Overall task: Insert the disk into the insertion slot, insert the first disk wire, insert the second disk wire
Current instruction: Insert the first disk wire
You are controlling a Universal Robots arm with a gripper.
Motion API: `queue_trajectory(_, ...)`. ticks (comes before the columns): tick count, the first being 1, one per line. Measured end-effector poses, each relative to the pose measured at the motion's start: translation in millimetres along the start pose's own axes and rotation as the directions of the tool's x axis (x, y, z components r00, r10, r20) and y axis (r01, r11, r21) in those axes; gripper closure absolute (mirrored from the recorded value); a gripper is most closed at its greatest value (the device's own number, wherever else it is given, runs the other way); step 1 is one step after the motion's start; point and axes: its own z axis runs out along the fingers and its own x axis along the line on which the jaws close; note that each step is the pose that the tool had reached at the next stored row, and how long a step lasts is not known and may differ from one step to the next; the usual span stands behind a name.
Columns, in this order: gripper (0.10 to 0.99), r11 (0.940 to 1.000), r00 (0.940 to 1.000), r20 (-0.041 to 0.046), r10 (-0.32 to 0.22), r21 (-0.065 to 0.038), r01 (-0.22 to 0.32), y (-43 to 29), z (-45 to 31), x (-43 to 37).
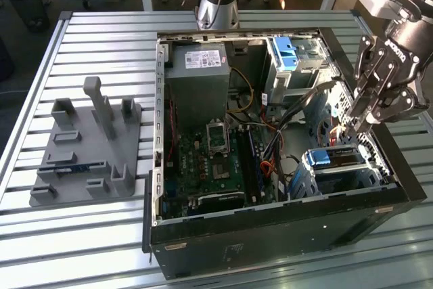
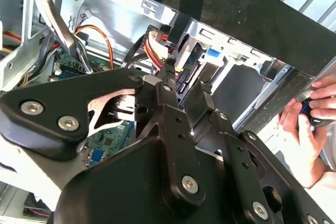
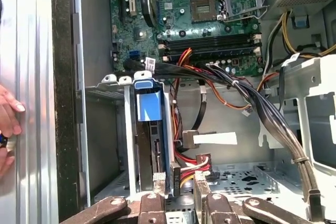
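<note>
The disk (image 1: 335,160) sits in the insertion slot (image 1: 306,182), a silver bay at the case's corner on the exterior view's right. In the first wrist view the disk (image 3: 149,145) stands in the slot (image 3: 129,129) with its blue tab showing. My gripper (image 1: 362,123) hovers over the disk's end near the case wall. In both wrist views a black connector (image 3: 176,174) with red, yellow and black wires lies between my fingertips, close beside the disk. My gripper (image 3: 179,183) (image 2: 186,80) is half open. Another cable with a white label (image 3: 212,139) hangs loose nearby.
The grey power supply (image 1: 196,65), motherboard (image 1: 210,160) and a taller cage with a light-blue piece (image 1: 287,55) fill the case. A thick wire bundle (image 3: 262,108) crosses beside the bay. A grey fixture (image 1: 88,147) lies on the slatted table. A person's hand (image 2: 310,114) rests outside the case wall.
</note>
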Motion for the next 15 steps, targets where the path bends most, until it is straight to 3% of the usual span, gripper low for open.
queue_trajectory(3,0.733,0.9996,0.9996,-0.0067,0.029,-0.002,-0.029,-0.2,2.6,-0.3)
queue_trajectory(9,0.733,0.9994,0.9993,-0.0176,0.032,-0.011,-0.032,-0.6,7.5,-0.8)
queue_trajectory(15,0.733,0.9996,0.9996,-0.0200,0.021,-0.017,-0.021,-0.8,8.9,-1.4)
